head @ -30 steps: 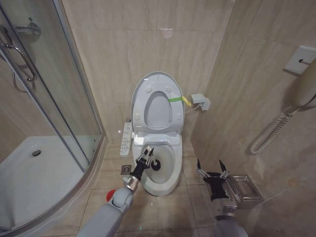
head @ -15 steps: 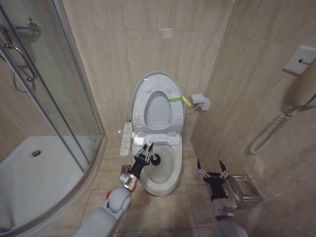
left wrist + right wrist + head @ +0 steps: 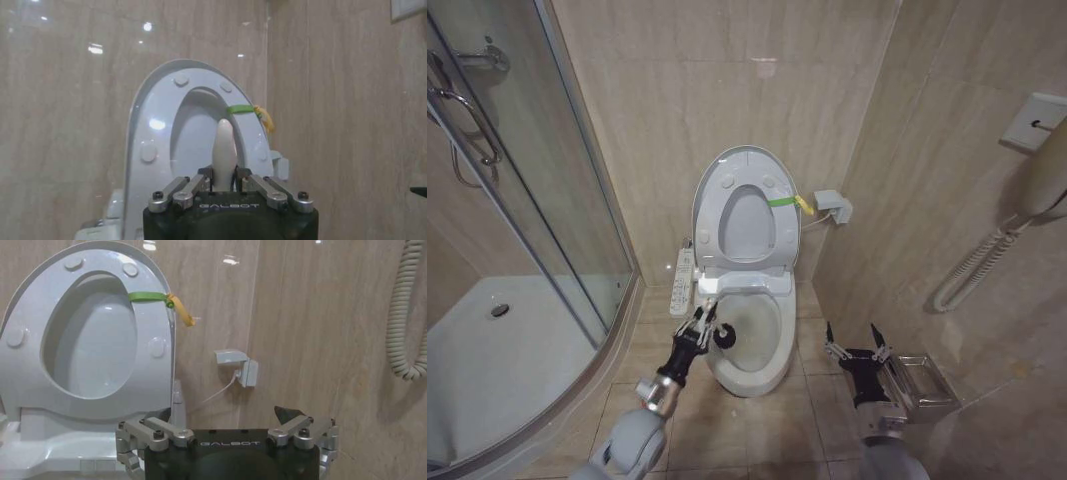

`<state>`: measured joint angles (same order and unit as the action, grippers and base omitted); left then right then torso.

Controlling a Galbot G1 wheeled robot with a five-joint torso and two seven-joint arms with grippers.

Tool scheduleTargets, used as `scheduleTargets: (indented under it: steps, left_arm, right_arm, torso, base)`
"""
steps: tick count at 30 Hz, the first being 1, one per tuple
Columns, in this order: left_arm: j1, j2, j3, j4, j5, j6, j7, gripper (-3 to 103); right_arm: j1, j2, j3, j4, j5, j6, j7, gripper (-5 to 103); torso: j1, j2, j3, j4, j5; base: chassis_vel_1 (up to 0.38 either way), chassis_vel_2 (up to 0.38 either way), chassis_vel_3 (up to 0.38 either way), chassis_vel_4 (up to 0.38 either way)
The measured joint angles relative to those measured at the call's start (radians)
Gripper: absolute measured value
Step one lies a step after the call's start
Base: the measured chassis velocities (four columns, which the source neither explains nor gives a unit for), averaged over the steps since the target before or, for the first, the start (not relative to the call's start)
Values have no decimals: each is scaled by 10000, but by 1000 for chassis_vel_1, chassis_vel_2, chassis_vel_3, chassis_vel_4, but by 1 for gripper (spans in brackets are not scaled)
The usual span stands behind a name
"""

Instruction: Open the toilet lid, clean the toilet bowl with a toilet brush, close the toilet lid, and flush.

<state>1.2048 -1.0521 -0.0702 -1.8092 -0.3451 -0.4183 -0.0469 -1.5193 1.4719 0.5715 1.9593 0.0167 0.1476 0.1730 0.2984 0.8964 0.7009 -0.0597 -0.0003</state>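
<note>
Fingers — round black toilet brush

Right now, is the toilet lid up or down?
Up: the toilet lid stands upright against the wall, leaving the toilet bowl uncovered.

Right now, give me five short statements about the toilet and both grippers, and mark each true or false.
1. The toilet lid stands raised against the wall. True.
2. The left gripper is shut on the toilet brush at the left rim of the toilet bowl. True.
3. The right gripper is holding the green-and-yellow tab. False: it hangs open to the right of the bowl, apart from the tab.
4. The button panel lies on the bowl's right side. False: it is on the left.
5. The brush head is white. False: it is black.
</note>
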Motion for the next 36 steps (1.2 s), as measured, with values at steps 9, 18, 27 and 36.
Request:
scheduleTargets:
  steps: [9,18,27,36]
  left_arm:
    - [1466,426,-1092,-1494,145,-22,-319,21]
    - [3130,208,-2280,-2738,753,-232,-388,21]
    - [4695,-534,-3099,-2753,1349,-808,-387,21]
    - [4520,-894,-4165,-1945,1093,-1000,-562,21]
  right_arm:
    - [0,0,0,0,0,0,0,100]
    - [0,0,0,0,0,0,0,100]
    - [0,0,0,0,0,0,0,100]
    - [0,0,0,0,0,0,0,100]
  torso:
    - [0,1,0,-2,1]
    - [0,1,1,-3,1]
    - [0,1,1,0,3]
    - [1,-1,1,-3,3]
  base:
    - [0,0,0,0]
    - [0,0,0,0]
    - [0,0,0,0]
    - [0,0,0,0]
